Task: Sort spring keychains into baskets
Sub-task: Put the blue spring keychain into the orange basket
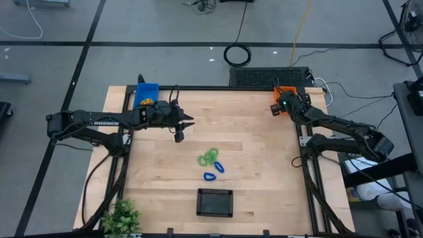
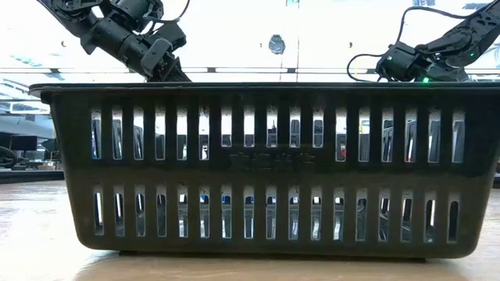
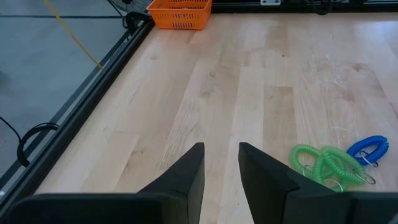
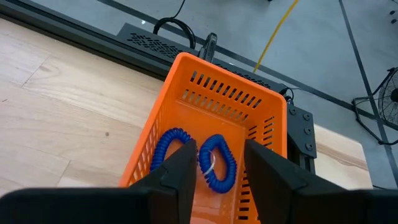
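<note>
Black basket (image 2: 266,168) nearest low cam.
R gripper (image 4: 216,163) parted over orange basket (image 4: 249,112) w/ 2 blue keychains (image 4: 217,163), prob. released; L gripper (image 3: 221,168) parted, empty, green keychains (image 3: 326,163) beside it.

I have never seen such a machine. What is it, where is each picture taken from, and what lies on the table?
It is a robot with two dark arms at a wooden table. One picture looks down from above, one looks level from the table top, and two come from cameras on the wrists.

The left gripper hovers open and empty over bare wood near the blue basket. The right gripper is open over the orange basket, where two blue keychains lie.

In the middle of the table lie green keychains and two more blue ones. The black basket stands at the near edge, beside a green plant.
</note>
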Robot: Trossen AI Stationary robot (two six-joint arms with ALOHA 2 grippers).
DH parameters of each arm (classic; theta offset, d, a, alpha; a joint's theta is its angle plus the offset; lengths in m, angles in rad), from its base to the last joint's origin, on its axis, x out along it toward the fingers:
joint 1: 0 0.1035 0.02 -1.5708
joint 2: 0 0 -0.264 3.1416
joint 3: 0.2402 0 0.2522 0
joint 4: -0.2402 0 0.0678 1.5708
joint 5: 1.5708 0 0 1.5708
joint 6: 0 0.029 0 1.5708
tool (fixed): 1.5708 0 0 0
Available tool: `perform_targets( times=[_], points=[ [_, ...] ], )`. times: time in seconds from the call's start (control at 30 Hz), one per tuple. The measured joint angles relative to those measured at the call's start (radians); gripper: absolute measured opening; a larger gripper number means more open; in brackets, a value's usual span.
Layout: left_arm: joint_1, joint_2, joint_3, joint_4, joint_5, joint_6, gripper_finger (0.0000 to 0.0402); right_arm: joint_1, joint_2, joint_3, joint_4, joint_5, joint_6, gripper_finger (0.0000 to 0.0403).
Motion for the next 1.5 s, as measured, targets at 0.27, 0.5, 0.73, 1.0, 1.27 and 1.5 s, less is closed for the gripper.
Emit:
perform_targets(
  times=[0.27, 0.5, 0.73, 1.0, 1.27, 1.5],
  points=[
    [0.0, 0.0, 0.0, 0.0, 0.0, 0.002, 0.0108, 0.003, 0.0, 0.0, 0.08, -0.201, -0.005, 0.0119],
    [0.0, 0.0, 0.0, 0.001, 0.0, 0.007, 0.0108, 0.046, 0.0, 0.0, 0.274, -0.659, -0.022, 0.0118],
    [0.0, 0.0, 0.0, 0.001, 0.0, 0.005, 0.0108, 0.165, 0.001, 0.0, 0.367, -0.756, -0.079, 0.0115],
    [0.0, 0.0, 0.0, 0.001, 0.0, 0.004, 0.0108, 0.289, 0.001, 0.0, 0.468, -0.757, -0.146, 0.0114],
    [0.0, 0.0, 0.0, 0.001, 0.0, 0.007, 0.0108, 0.407, 0.001, 0.0, 0.578, -0.76, -0.177, 0.0114],
    [0.0, 0.0, 0.0, 0.001, 0.0, 0.007, 0.0108, 0.507, 0.001, 0.0, 0.636, -0.76, -0.221, 0.0114]
  ],
)
